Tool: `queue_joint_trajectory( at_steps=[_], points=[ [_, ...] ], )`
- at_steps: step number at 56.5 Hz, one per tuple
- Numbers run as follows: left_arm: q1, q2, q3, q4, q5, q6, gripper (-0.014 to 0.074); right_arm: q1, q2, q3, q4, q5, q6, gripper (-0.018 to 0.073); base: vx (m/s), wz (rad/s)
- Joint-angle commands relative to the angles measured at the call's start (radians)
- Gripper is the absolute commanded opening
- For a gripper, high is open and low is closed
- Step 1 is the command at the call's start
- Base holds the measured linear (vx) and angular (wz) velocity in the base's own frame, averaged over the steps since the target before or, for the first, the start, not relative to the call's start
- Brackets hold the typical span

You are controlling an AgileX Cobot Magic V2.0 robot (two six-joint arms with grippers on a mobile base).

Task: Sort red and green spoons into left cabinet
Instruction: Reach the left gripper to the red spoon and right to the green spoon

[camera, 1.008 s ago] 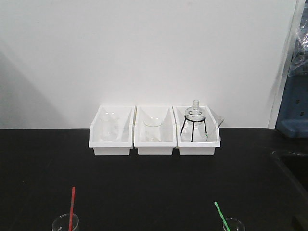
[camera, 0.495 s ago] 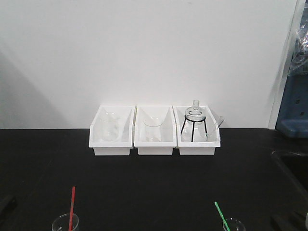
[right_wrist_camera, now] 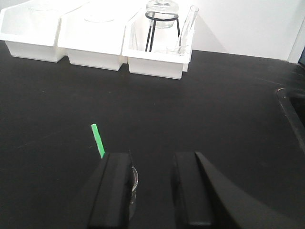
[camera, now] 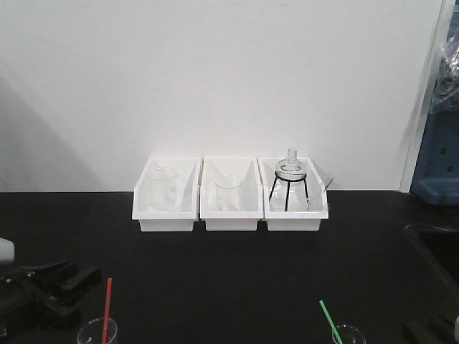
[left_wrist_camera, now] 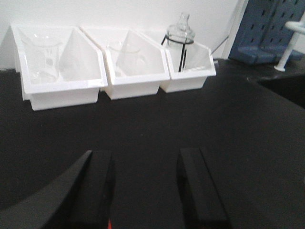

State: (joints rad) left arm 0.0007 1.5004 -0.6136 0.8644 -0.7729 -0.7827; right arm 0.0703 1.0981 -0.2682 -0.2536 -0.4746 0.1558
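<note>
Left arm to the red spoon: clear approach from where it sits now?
Probably yes. The left gripper is open, just left of the red spoon, which stands in a glass beaker; only bare black countertop lies between them.

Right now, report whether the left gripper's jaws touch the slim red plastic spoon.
Cannot tell. Wrist view of the left gripper catches only a red sliver; front view, jaws blend into black table beside the spoon.

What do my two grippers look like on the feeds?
The left gripper and right gripper are both matte black, each with two broad, flat fingers with rounded edges. No cables or markings show. In the front view a pale grey part sits behind the left one.
</note>
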Motion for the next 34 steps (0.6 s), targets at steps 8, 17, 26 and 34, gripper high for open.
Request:
queue_joint_trajectory(
  at_steps=[8,17,26,34],
  points=[
    [-0.002,0.098,-0.092,-0.013,-0.078,0.000,0.0437,0.002,-0.011,-0.032,-0.002,-0.036,-0.004,0.0309,0.00,0.00],
    [-0.002,0.183,-0.147,-0.013,-0.065,0.000,0.0437,0.002,-0.011,-0.032,-0.002,-0.010,-0.007,0.0309,0.00,0.00],
    [-0.002,0.245,-0.187,-0.013,-0.065,0.000,0.0437,0.002,-0.011,-0.032,-0.002,-0.010,-0.014,0.0309,0.00,0.00],
    [-0.002,0.285,-0.199,-0.020,-0.076,-0.002,0.0437,0.001,-0.011,-0.032,-0.002,-0.010,-0.014,0.0309,0.00,0.00]
  ],
)
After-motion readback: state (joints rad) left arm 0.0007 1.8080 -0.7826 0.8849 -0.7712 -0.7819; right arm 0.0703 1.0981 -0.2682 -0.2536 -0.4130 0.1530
